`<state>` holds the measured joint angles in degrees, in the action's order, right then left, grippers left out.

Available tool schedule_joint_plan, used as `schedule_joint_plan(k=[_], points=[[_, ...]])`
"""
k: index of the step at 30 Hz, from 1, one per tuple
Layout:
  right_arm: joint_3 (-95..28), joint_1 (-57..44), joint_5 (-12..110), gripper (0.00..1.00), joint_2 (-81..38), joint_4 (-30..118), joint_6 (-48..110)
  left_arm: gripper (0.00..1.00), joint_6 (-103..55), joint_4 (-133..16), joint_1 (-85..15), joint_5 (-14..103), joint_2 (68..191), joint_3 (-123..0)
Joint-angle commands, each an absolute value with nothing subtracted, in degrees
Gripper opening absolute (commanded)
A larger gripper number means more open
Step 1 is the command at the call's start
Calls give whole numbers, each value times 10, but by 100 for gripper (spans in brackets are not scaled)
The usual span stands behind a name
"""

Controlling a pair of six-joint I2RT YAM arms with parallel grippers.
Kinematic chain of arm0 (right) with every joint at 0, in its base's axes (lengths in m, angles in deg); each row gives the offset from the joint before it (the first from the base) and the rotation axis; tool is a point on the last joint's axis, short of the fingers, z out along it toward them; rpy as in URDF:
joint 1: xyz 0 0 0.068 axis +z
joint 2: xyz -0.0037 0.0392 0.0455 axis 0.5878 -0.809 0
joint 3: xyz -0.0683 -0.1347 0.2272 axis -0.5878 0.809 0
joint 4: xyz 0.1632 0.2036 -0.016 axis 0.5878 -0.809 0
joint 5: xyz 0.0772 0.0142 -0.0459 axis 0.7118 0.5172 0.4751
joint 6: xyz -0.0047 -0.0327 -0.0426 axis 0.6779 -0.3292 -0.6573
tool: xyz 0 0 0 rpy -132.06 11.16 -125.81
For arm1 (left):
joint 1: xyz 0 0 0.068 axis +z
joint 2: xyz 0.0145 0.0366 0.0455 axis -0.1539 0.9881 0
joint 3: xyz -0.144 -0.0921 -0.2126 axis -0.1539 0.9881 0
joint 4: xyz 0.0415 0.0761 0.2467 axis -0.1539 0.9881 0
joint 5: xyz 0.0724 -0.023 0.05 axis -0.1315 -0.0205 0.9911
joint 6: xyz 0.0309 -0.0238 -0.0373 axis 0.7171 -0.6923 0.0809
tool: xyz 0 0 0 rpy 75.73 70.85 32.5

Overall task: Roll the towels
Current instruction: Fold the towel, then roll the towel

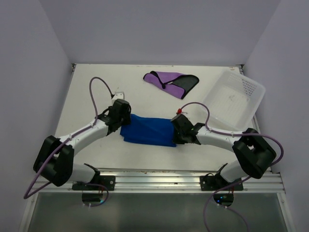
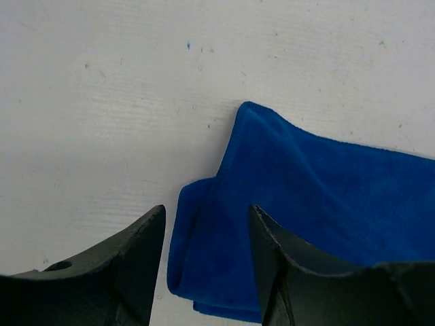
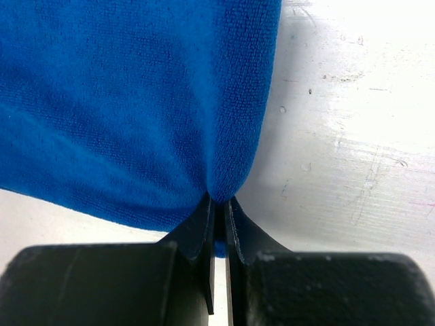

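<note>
the bright royal blue cloth towel (image 1: 147,130) lies folded into a broad band across the middle of the white table (image 1: 94,94), stretched between the two arms. it is flat rather than rolled, so i judge the rolling proper is not yet begun.

the right gripper (image 3: 219,200) is pinched tight on the towel's right-hand corner. its wrist view shows the fingers almost meeting, a tuft of blue nap squeezed between them and the cloth drawn to a point there. that hold looks meant to anchor this end, so the band stays taut and square and does not slide.

the left gripper (image 2: 206,212) stands with its jaws parted about halfway and holds nothing. the doubled left corner of the towel lies on the table in the gap between its black fingers (image 2: 132,268). whether the right-hand finger brushes the cloth lower down is hidden. placed so, it seems ready to take a fresh bite on that edge.

the smaller purple towel with a black section and dark trim (image 1: 166,79) lies at the far side of the table, well apart and untouched, likely waiting its turn. the white perforated plastic basket (image 1: 251,94) sits tilted at the far right edge.
</note>
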<state>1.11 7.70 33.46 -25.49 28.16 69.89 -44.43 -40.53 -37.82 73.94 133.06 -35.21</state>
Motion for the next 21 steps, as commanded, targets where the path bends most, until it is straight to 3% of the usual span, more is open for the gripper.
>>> schedule_joint_plan(k=[1,12,17,21], points=[[36,76,288,0,-254,201,700,55,-488,-409,-381,698,1278,-305],[-21,72,259,0,-251,155,662,43,-527,-452,-383,635,1133,-215],[-41,72,246,0,-211,122,651,31,-537,-512,-423,608,1132,-229],[-34,72,257,0,-193,126,658,13,-584,-604,-477,580,1185,-234]])
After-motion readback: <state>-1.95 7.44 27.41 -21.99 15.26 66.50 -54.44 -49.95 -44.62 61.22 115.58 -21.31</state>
